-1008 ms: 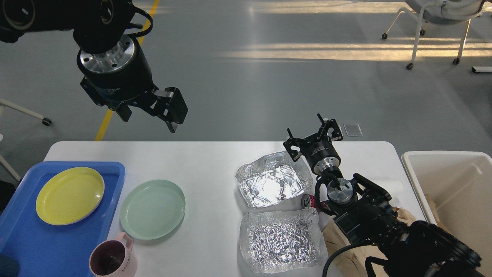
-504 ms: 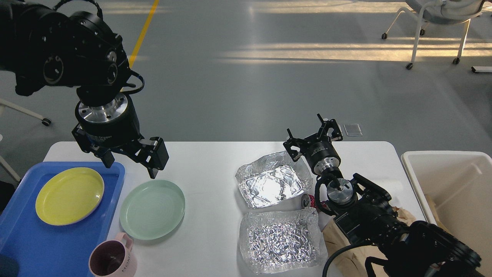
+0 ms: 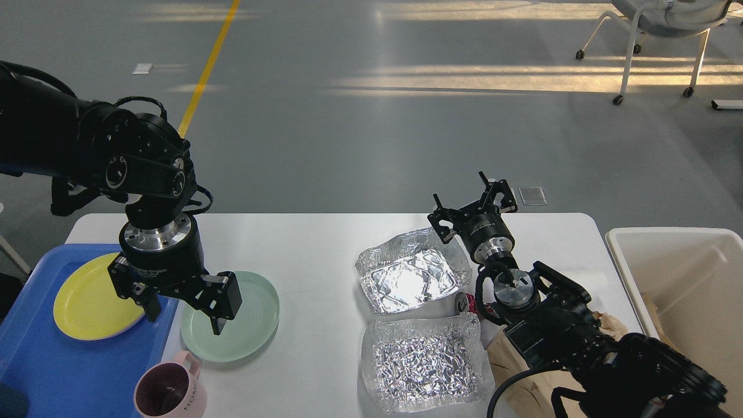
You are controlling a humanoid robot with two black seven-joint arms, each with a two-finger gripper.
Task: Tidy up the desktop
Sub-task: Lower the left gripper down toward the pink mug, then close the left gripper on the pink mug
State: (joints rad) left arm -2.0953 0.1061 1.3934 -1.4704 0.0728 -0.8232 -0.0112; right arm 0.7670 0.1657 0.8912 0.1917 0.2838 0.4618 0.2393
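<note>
Wide, matte white rectangular surface (image 3: pixel 313 244) with rounded corners, spanning the lower half of the head view. At its left edge, a blue plastic tray (image 3: pixel 52 371) carrying a round yellow plate (image 3: pixel 87 305). Just right of the tray, a round pale green plate (image 3: pixel 246 322) lying flat on the surface, with a pink mug (image 3: pixel 171 392) near its lower left rim. Above the green plate's left rim, left claw (image 3: pixel 186 305) pointing down, fingers apart, nothing between them. Right of the green plate, well apart, two crumpled silver foil trays (image 3: pixel 415 276), one behind the other, a drink can (image 3: pixel 464 302) between them. Beyond the far foil tray's right corner, right claw (image 3: pixel 473 212), fingers spread, empty. Off the surface's right end, a deep off-white rectangular bin (image 3: pixel 679 278).
</note>
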